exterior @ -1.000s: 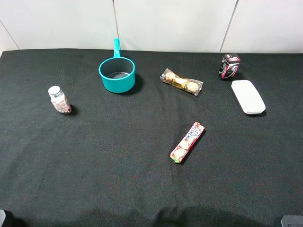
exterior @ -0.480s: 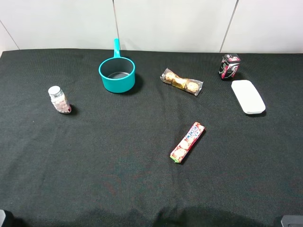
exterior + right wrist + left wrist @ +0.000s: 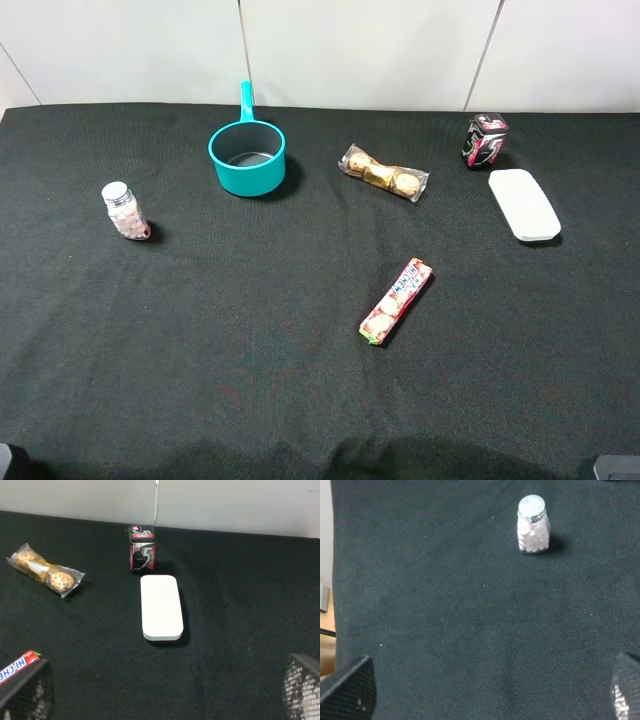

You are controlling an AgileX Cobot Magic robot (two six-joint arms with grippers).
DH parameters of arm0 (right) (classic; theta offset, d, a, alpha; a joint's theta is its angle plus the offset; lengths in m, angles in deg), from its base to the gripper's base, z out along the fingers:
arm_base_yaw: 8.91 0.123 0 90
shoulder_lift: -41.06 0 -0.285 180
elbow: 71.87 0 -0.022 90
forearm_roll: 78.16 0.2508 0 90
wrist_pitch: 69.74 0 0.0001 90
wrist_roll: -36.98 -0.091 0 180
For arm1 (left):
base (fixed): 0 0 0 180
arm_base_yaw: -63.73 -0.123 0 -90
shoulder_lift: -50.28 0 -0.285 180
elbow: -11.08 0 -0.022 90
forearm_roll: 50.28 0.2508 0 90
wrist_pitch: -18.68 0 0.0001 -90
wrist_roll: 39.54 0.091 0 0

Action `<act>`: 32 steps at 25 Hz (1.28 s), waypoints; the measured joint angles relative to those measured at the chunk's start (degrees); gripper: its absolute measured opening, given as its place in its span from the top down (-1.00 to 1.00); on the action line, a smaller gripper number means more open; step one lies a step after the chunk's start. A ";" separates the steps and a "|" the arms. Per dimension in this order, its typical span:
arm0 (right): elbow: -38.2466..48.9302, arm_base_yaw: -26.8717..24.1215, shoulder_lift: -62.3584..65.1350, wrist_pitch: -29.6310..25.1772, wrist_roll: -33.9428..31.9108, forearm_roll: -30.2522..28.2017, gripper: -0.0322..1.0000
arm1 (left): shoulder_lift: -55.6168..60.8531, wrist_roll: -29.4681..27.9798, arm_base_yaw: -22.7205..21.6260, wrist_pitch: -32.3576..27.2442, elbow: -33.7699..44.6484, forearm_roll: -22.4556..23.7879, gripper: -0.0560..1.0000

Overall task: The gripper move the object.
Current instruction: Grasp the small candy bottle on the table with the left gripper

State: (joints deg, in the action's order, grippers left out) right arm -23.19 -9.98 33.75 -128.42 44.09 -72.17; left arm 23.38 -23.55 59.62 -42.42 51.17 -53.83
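Check the left gripper. Its jaws stand wide apart, with nothing between them. Only the tips of its two black woven-pattern fingers show in the wrist view.

Locate the small clear bottle with a silver screw cap and pink-white candies inside. It stands upright on the black cloth-covered table, ahead of the left gripper, well apart from both fingers and off the centre line between them.

Check the right gripper. Its jaws are likewise wide apart and hold nothing. Directly ahead of it lies a flat white rounded-rectangular case, set lengthwise to the gripper. Just beyond the case stands a dark can with a pink pattern. A clear-wrapped pack of gold-foil chocolates lies ahead and off to one side. The end of a long red candy roll shows just beside one finger.

A teal saucepan with a straight handle stands well apart from both grippers, farther out than the bottle.
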 joint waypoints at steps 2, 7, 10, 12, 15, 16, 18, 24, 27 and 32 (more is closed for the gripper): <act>0.00 0.00 0.00 0.00 0.00 0.00 -0.41 | -3.16 0.55 0.00 0.00 -1.47 -0.29 -0.98; 0.00 0.00 0.00 0.00 0.00 0.00 -0.41 | -10.95 2.47 0.00 0.00 -5.16 -0.79 -0.98; 0.00 0.00 0.00 0.00 0.00 0.00 -0.41 | -15.13 2.98 0.00 0.00 -7.02 -1.09 -0.98; 0.00 0.00 0.00 0.00 0.00 0.00 -0.41 | -17.84 3.16 0.00 0.06 -7.86 -1.77 -0.98; 0.00 0.00 0.00 0.00 0.00 0.00 -0.41 | -21.23 4.34 0.00 0.27 -8.72 -2.99 -0.98; 0.00 0.00 0.00 0.00 0.00 0.00 -0.41 | -22.16 4.71 0.00 0.42 -9.03 -3.26 -0.98; 0.00 0.00 0.00 0.00 0.00 0.00 -0.41 | -24.32 5.28 0.00 0.75 -9.70 -3.58 -0.98; 0.00 0.00 0.00 0.00 0.00 0.00 -0.41 | -30.45 5.82 0.00 1.77 -12.10 -3.62 -0.98; 0.00 0.00 0.00 0.00 0.00 0.00 -0.41 | -33.71 5.98 0.00 2.41 -12.61 -3.62 -0.98; 0.00 0.00 0.00 0.00 0.00 0.00 -0.41 | -39.00 6.20 2.14 4.92 -12.61 -3.51 -0.98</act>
State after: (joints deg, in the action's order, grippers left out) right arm -23.19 -9.98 33.75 -128.42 44.09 -72.17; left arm -15.62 -17.34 61.76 -37.50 38.57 -57.34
